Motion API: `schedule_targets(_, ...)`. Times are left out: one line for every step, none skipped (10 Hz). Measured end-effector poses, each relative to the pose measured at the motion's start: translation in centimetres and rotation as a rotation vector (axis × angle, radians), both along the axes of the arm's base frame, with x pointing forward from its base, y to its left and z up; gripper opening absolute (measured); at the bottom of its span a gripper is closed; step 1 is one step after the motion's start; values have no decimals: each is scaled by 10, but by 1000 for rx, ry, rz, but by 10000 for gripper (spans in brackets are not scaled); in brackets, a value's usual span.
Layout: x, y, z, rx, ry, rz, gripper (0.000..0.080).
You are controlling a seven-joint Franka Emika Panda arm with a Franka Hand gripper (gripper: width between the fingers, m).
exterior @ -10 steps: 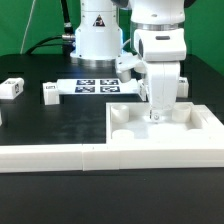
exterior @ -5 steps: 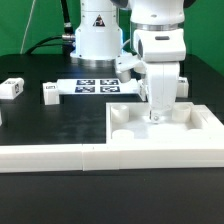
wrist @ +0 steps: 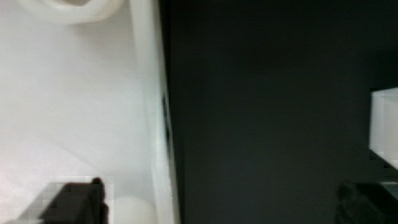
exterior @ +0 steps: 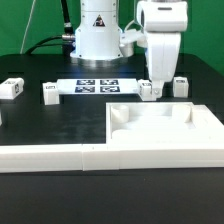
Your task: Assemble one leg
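Note:
Several small white legs with tags lie on the black table: two at the exterior view's left, one just beside my fingers and one to their right. My gripper hangs open and empty over the far rim of the large white tray-like piece. In the wrist view my gripper shows two dark fingertips wide apart with nothing between them. The tray rim runs between the fingers. A white block edge shows at the other side.
The marker board lies on the table behind the tray, in front of the robot base. A long white barrier runs along the front edge. A round hole in the tray shows in the wrist view.
My gripper has lifted out of the tray and moved back, now over the tray's far rim. The parts have not moved.

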State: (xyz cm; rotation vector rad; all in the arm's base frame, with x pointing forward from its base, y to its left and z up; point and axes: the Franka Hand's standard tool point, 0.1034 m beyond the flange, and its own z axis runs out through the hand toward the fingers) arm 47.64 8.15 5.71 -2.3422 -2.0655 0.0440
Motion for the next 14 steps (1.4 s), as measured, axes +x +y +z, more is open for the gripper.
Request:
schedule_targets(-1, 0, -1, 0, 2, -15, 649)
schedule_targets(0, -1, -2, 0, 4, -16, 649)
schedule_targets(0, -1, -2, 0, 5, -45, 649)
schedule_targets(-1, 0, -3, -3, 5, -142, 649)
schedule_targets(-1, 0, -3, -7, 5, -228, 649)
schedule_targets(-2, 0, -3, -4, 3, -309, 649)
schedule_targets(-15, -2, -6, 6, 7, -515, 649)
schedule_targets(-27, -2, -7, 4, 24, -646, 649)
schedule_targets(-30, 3, -6, 1, 28, -777, 649)
schedule_targets(-33, 8, -4, -2, 36, -897, 649)
schedule_targets(-35, 12, -4, -1, 49, -1010, 649)
schedule_targets(-36, 19, -3, -2, 56, -1132, 649)
schedule_targets(-38, 30, -3, -5, 63, -1276, 649)
schedule_targets(-40, 40, -2, -11, 65, -1365, 649)
